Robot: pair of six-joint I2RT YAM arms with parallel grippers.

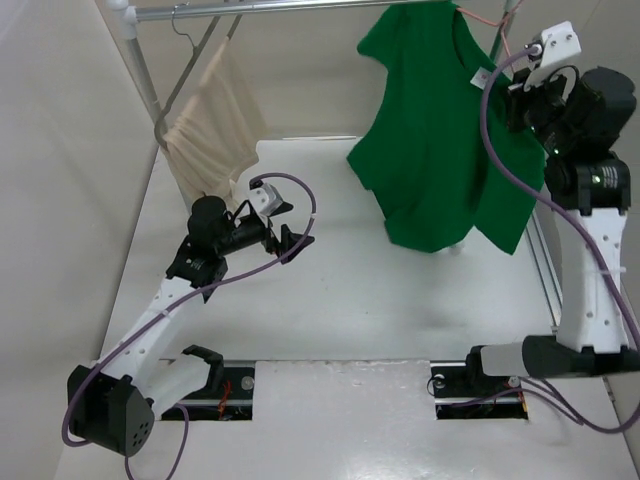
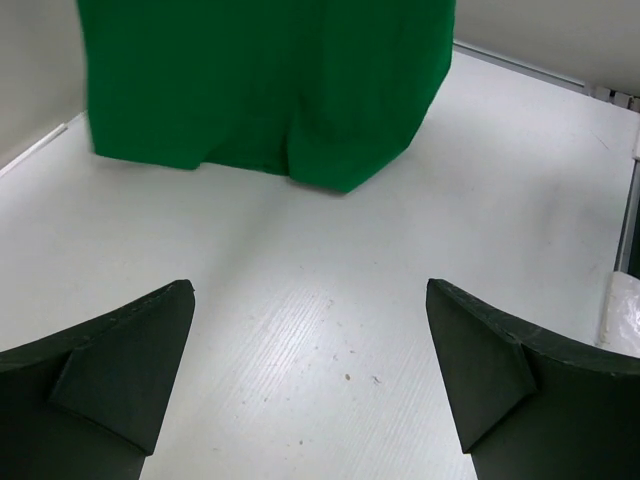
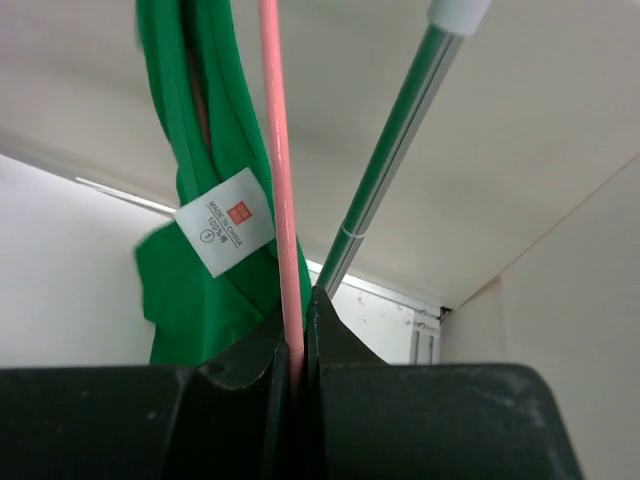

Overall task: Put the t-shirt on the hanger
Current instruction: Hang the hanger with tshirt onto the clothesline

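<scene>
Top: t-shirt (image 1: 440, 140) hangs at the right end of the rail (image 1: 280, 10), beige cloth (image 1: 205, 130) at the rail's left end. Right jaws sit just below the rail's right end, at the collar. Left jaws are well off the rail, raised over the surface (image 1: 380, 300).
Left wrist: left jaws wide apart, nothing between them. t-shirt (image 2: 260, 80) hem is ahead.
Right wrist: right jaws are clamped on the hanger (image 3: 275, 150) wire, with the tag (image 3: 225, 235) just beside it.

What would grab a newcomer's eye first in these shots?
The bright green t-shirt hangs at the far right, above the table. Beside its collar, the right gripper is shut on the pink hanger. A beige cloth hangs at far left.
</scene>
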